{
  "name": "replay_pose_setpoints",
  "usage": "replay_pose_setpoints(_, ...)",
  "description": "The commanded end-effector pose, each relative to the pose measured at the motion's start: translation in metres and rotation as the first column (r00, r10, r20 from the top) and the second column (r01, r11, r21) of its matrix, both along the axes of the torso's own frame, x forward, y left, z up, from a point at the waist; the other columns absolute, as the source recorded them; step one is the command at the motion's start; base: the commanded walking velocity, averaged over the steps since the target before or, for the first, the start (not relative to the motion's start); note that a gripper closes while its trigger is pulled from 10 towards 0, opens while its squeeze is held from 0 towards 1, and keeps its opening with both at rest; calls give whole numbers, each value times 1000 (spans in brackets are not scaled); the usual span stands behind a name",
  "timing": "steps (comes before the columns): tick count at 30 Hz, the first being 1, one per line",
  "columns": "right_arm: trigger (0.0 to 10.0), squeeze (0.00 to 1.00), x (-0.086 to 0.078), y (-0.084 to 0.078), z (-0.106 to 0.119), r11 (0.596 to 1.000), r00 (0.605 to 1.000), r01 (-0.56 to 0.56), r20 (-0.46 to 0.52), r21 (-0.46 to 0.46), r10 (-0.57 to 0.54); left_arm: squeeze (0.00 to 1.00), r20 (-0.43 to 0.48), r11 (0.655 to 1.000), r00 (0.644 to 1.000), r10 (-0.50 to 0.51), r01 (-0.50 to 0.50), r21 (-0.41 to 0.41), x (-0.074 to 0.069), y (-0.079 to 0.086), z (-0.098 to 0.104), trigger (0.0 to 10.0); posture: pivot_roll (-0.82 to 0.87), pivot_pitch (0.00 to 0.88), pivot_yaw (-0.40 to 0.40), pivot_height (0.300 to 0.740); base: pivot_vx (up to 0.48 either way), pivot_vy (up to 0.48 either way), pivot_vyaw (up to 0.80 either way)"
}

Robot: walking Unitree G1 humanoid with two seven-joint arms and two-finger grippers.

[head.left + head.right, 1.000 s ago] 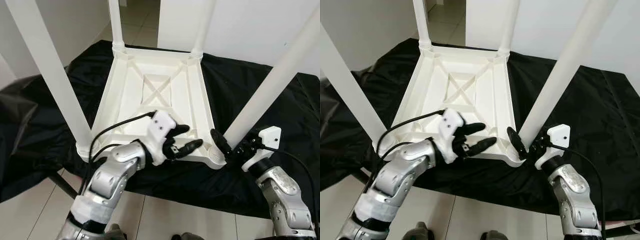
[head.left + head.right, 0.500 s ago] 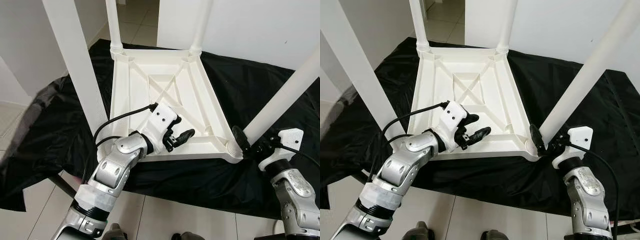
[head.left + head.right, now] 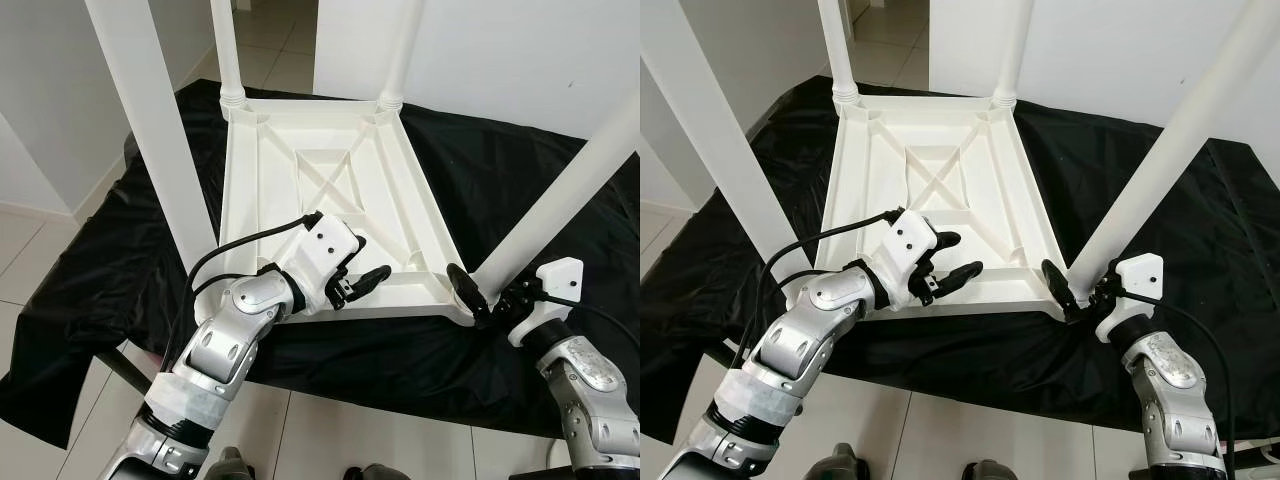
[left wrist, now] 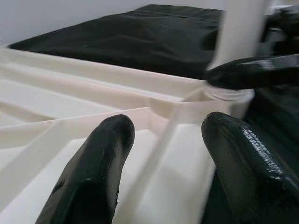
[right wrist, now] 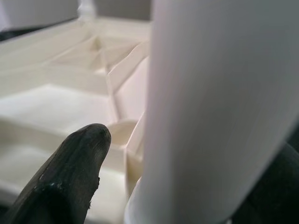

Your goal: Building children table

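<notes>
A white plastic children's table [image 3: 330, 170] lies upside down on a black cloth [image 3: 520, 150], with its legs pointing up. My left gripper [image 3: 362, 270] hovers open over the near rim of the underside, with ribs showing between its fingers [image 4: 93, 177]. My right gripper [image 3: 482, 292] sits at the base of the near right leg [image 3: 560, 200] and is open around it. One finger [image 5: 70, 172] rests against the corner socket, and the other is hidden behind the leg. The near left leg [image 3: 150, 120] stands to the left of my left arm.
Two far legs [image 3: 225, 45] [image 3: 400, 50] rise at the table's back corners. The cloth hangs over the front edge above a tiled floor [image 3: 330, 440]. A white wall [image 3: 500, 50] stands behind, and a doorway [image 3: 280, 30] opens at the back.
The table has swung round on the cloth, its near right corner moving right with my right gripper on the leg. My left gripper drew back along the near rim. The cloth on the left lies flatter.
</notes>
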State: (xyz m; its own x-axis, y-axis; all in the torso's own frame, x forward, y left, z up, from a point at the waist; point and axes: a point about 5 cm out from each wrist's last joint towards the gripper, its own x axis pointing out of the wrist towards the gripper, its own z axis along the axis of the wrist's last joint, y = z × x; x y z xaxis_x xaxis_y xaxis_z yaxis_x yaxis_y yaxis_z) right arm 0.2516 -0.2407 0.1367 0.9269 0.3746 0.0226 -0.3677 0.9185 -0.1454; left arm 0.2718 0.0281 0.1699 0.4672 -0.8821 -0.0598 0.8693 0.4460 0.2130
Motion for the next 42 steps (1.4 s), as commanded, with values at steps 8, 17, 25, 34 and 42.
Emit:
replay_pose_setpoints(8, 549, 0, 2, -1, -4, 999, 999, -32, -22, -26, 31, 0, 5, 997, 997, -77, 77, 22, -11, -8, -3, 10000, 48, 13, -30, 740, 0, 0, 0)
replay_pose_setpoints(17, 3529, 0, 1, 0, -6, 1000, 1000, 2, -15, -31, -3, 0, 12, 998, 998, -57, 57, 13, -9, -9, -3, 10000, 48, 14, -34, 740, 0, 0, 0)
replay_pose_setpoints(25, 10000, 0, 4, 5, -9, 991, 991, 131, -32, -32, -132, 0, 13, 999, 999, -50, 50, 17, -10, -9, -5, 10000, 45, 16, -36, 740, 0, 0, 0)
replay_pose_setpoints(34, 10000, 0, 5, 31, -14, 847, 849, 527, -89, 71, -521, 0, 18, 999, 1000, -25, 25, 24, -8, -7, -8, 10000, 45, 7, -37, 740, 0, 0, 0)
replay_pose_setpoints(42, 10000, 0, 1, 71, -20, 723, 739, 673, -140, 153, -659, 0, 24, 1000, 1000, -6, 6, 25, -5, -7, -8, 10000, 47, 0, -40, 740, 0, 0, 0)
